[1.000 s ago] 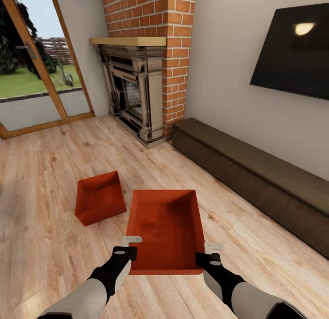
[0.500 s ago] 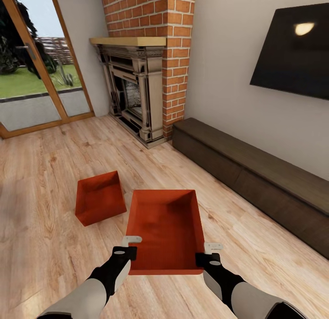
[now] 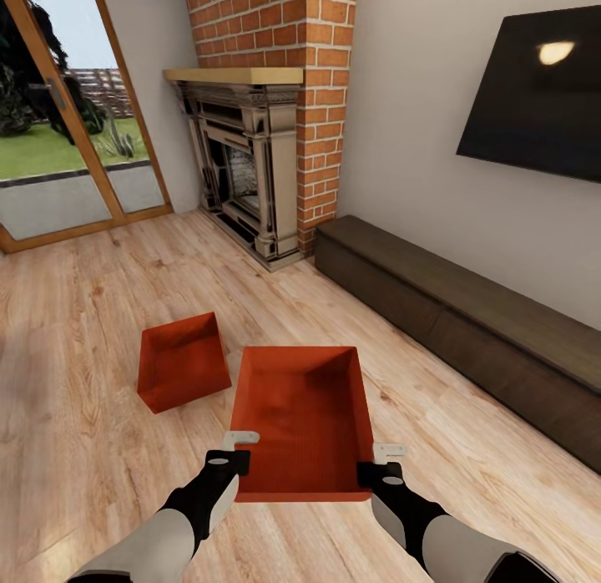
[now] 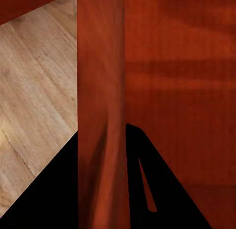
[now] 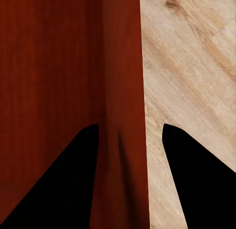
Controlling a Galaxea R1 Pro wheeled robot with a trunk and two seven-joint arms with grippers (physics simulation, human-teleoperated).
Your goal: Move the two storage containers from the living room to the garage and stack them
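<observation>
Holding the nearer storage container by its two long walls, both arms reached fwd from the robot. Left gripper sat on the container's left wall near the corner closest to the robot, right gripper on the right wall at the matching corner. Left wrist cam: left wall ran straight between the two dark fingers, one inside the bin, one outside, w/ no gap either side, so clamped on it. Right wrist cam: right wall between the fingers; inner finger showed a narrow gap to it, outer one showed a sliver of wood floor beside the wall, so can't tell if fully pinched.

Container was open-top, orange-red, long axis pointing away from the robot toward the brick fireplace; whether it was lifted off the planks or resting on them, can't tell. Second storage container lay on the floor just beside the first, on its left and a bit nearer the fireplace, turned at an angle to it. Dark low bench ran along the wall right of the fireplace, black TV above it. Glass door stood left of the fireplace.
</observation>
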